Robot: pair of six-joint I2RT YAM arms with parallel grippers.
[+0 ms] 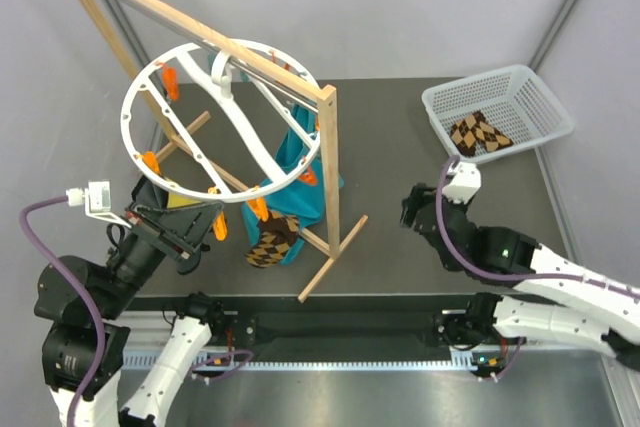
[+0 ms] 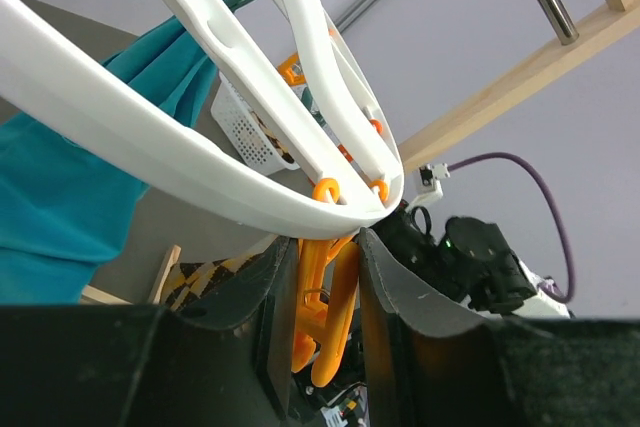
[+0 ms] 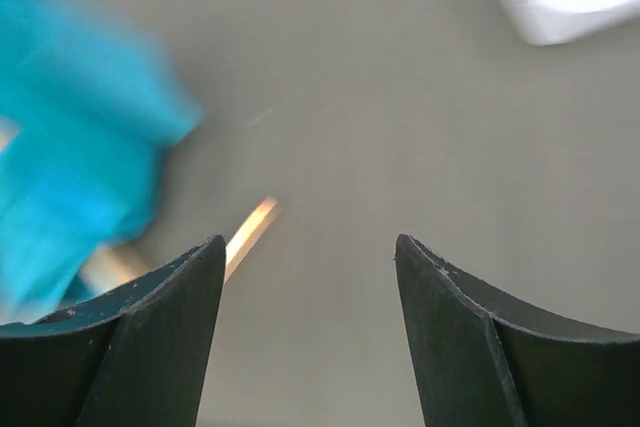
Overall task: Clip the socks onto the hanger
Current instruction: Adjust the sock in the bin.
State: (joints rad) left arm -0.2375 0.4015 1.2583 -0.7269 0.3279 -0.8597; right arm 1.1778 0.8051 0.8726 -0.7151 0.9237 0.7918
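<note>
one white round hanger. one wooden frame. one white mesh basket. one teal cloth. two socks: one in the basket, the other sock hanging under the hanger. at least five orange clips can be counted on the rim from above; the frame hides part of it. two robot arms.

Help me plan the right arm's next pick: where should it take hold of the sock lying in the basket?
Likely from straight above, pinching the sock across its middle: it lies flat on the floor of the white mesh basket, whose walls block a sideways approach.
</note>
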